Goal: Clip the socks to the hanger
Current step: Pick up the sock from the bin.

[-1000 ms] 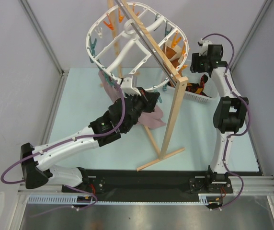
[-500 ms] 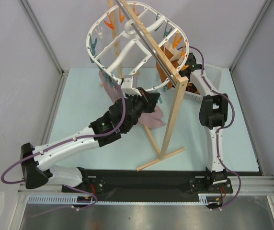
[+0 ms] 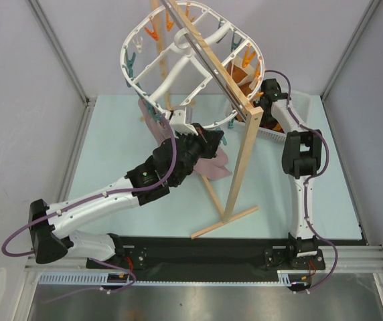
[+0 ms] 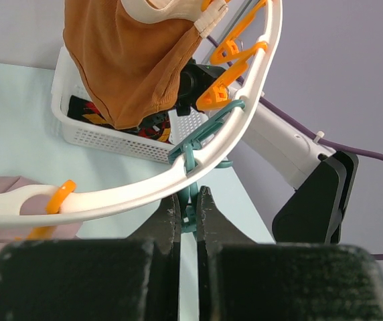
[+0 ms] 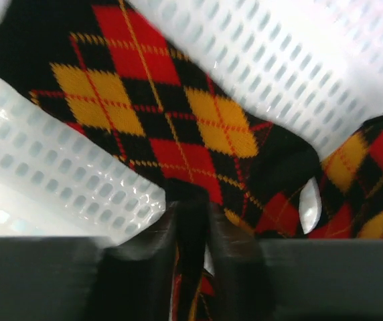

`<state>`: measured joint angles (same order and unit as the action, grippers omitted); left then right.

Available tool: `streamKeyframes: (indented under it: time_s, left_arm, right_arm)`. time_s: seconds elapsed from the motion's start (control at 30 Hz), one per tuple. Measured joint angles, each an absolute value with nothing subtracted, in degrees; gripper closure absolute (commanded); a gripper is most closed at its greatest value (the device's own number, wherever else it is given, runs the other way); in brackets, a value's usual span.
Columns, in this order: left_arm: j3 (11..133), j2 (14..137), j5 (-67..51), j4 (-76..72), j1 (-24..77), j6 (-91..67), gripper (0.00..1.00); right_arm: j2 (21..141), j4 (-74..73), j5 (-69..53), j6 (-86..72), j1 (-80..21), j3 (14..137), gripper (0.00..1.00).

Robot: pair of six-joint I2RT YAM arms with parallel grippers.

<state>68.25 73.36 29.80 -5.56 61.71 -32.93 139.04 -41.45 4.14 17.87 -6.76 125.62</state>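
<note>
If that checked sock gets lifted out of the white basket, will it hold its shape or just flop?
Probably flop: the sock lies slumped and creased in the basket. It looks like thin knit, so it is likely light. The knit should grip rather than slip between the right fingers.

Between the matt black fingers (image 4: 168,227) of the left gripper (image 4: 189,195) a smooth teal plastic clip (image 4: 190,157) is seen, fixed on the glossy white plastic hanger (image 4: 131,194). Above them, soft matt orange cloth (image 4: 124,60) is draped. Knitted, finely textured sock (image 5: 178,127) fabric is pinched between the dark fingers (image 5: 235,261) of the right gripper (image 5: 191,210), against a shiny perforated white plastic basket (image 5: 44,167).
</note>
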Motion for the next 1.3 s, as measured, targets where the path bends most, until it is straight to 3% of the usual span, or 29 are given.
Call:
streamKeyframes:
  time_s: [0.07, 0.13, 0.37, 0.83, 1.03, 1.3]
  left_arm:
    - [68.23, 73.36, 29.78, -5.56, 61.71, -32.93, 1.00]
    - [68.23, 73.36, 29.78, -5.56, 61.71, -32.95, 1.00]
    - [67.33, 72.79, 29.82, -5.61, 61.71, -32.97, 1.00]
    - [67.20, 72.20, 29.82, -5.34, 61.71, -33.56, 1.00]
    - [67.18, 71.16, 29.80, -4.47, 61.71, -33.56, 1.00]
    - [66.22, 69.41, 29.65, -3.68, 61.71, -35.00, 1.00]
  right_arm:
    - [138.98, -41.17, 3.42, 16.86, -6.15, 124.36, 0.94]
    - [138.98, -41.06, 2.31, 15.51, -5.48, 123.52, 1.00]
    - [133.49, -36.93, -2.48, 9.69, -2.50, 120.95, 1.00]
    - [110.63, -28.86, -12.78, 0.82, 0.89, 118.80, 1.00]
    - [100.20, -26.46, -18.59, -3.36, 3.03, 103.33, 1.00]
    - [64.73, -21.89, -31.44, -13.17, 1.80, 70.78, 1.00]
